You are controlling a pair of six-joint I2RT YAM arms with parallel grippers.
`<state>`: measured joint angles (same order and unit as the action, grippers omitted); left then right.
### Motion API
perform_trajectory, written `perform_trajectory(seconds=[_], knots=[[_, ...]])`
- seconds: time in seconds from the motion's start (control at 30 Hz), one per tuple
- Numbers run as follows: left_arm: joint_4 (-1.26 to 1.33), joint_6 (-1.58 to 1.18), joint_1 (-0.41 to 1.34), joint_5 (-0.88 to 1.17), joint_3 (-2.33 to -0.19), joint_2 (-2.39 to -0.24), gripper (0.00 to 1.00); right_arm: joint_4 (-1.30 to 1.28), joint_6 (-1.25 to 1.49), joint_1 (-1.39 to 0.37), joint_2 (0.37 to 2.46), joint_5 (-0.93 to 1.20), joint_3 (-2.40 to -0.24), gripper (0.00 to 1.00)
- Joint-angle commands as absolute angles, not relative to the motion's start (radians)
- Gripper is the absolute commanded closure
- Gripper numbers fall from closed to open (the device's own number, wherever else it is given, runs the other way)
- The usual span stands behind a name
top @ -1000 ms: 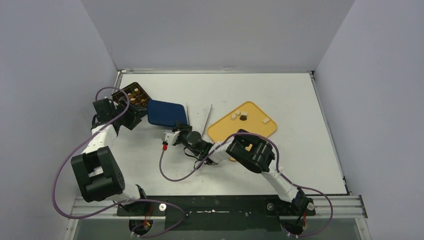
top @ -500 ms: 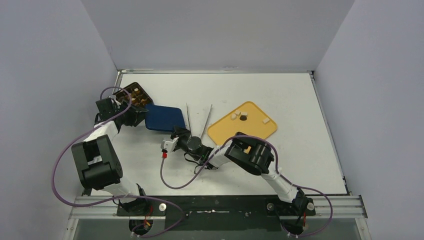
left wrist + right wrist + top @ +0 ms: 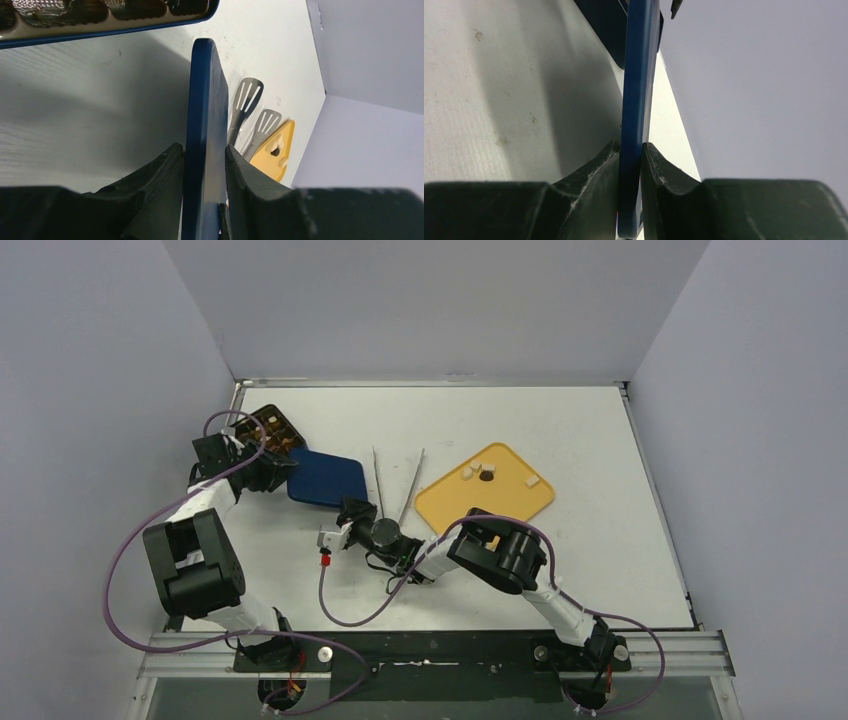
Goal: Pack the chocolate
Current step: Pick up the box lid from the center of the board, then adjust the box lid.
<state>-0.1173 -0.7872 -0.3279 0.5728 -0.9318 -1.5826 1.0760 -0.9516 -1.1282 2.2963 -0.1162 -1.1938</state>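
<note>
A dark blue lid (image 3: 328, 478) is held between both arms, just right of the open chocolate box (image 3: 268, 428). My left gripper (image 3: 283, 468) is shut on the lid's left edge, with both pads against the blue lid (image 3: 204, 125). My right gripper (image 3: 352, 508) is shut on the near right edge of the lid (image 3: 636, 100). Chocolate pieces fill the box's compartments (image 3: 135, 7). Four cream pieces and a dark piece of chocolate (image 3: 487, 476) lie on the yellow tray (image 3: 510, 502).
Long metal tongs (image 3: 378, 478) lie between the lid and the yellow tray, their slotted ends (image 3: 245, 102) just beyond the lid. The box sits near the back left corner, close to the left wall.
My left gripper has closed on the lid's left edge. The lid has shifted slightly left and nearer, and the right arm has moved with it.
</note>
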Motion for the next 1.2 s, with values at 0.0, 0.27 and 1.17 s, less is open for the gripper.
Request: perform_trajectory(seconds=[0.0,0.27,1.17], knots=[[-0.120,-0.749,-0.321,0.601,-0.943,-1.592,0.72,1.131,-0.968,-1.146,2.241,-0.092,-1.216,0.80],[-0.088,-0.796,-0.330,0.631,-0.990,-1.543,1.00,1.123,-0.977,-1.157,2.217,-0.107,-1.213,0.71],[0.827,-1.245,-0.436,0.766,-1.043,-1.631,1.00,1.244,-0.743,-1.155,1.753,-0.302,-0.826,0.00]])
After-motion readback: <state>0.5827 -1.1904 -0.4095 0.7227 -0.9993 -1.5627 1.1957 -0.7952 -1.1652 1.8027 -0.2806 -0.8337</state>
